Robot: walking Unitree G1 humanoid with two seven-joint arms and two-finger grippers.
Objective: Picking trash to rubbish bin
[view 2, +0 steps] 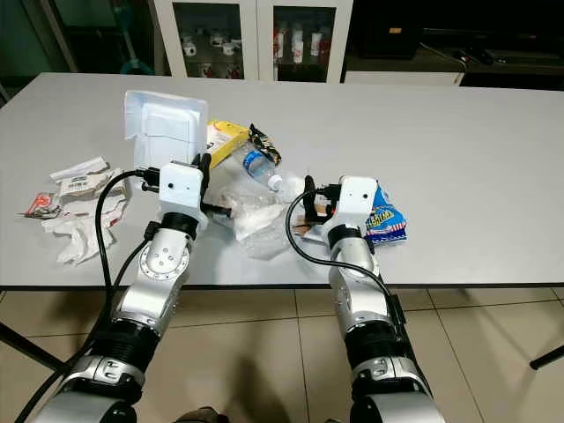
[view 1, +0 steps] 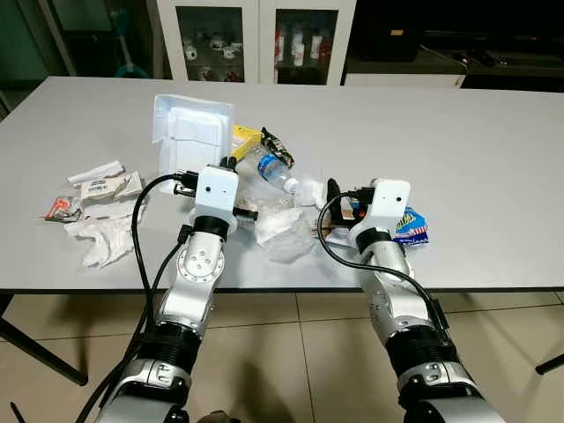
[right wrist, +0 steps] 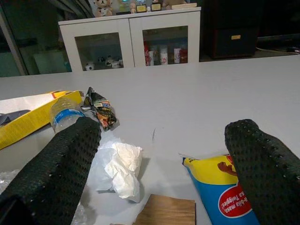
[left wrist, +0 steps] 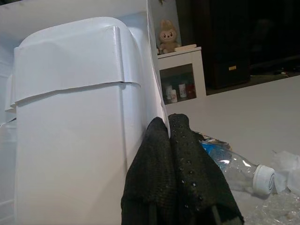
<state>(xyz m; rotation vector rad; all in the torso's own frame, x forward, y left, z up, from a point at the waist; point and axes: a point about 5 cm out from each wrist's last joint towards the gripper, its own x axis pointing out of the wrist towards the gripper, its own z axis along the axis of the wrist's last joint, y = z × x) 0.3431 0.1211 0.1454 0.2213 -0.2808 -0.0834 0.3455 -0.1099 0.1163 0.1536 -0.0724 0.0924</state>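
Two silver arms reach over a grey surface (view 1: 458,159) strewn with trash. Largest of the litter is a white foam clamshell container (view 1: 189,130), standing open near the middle. The left end effector (left wrist: 174,140) is pressed closed on the container's thin edge, its two black fingers (left wrist: 187,173) together with the white wall between them. Beside the container lie a yellow packet (view 1: 244,138) and a clear plastic bottle (view 1: 269,170) on its side, blue label and white cap showing, with a dark crumpled wrapper (view 1: 278,144) touching its far end. Crumpled clear plastic (view 1: 284,231) sits between the two arms, with a white tissue wad (right wrist: 124,169) at its edge. The right end effector (right wrist: 164,173) hovers low over the surface with its fingers spread wide and nothing between them; a blue and yellow snack bag (view 1: 411,226) lies just beside it, and a small brown cardboard piece (right wrist: 166,210) rests below the gap. Crumpled white paper (view 1: 104,236) and small wrappers (view 1: 63,209) lie apart toward the robot's left.
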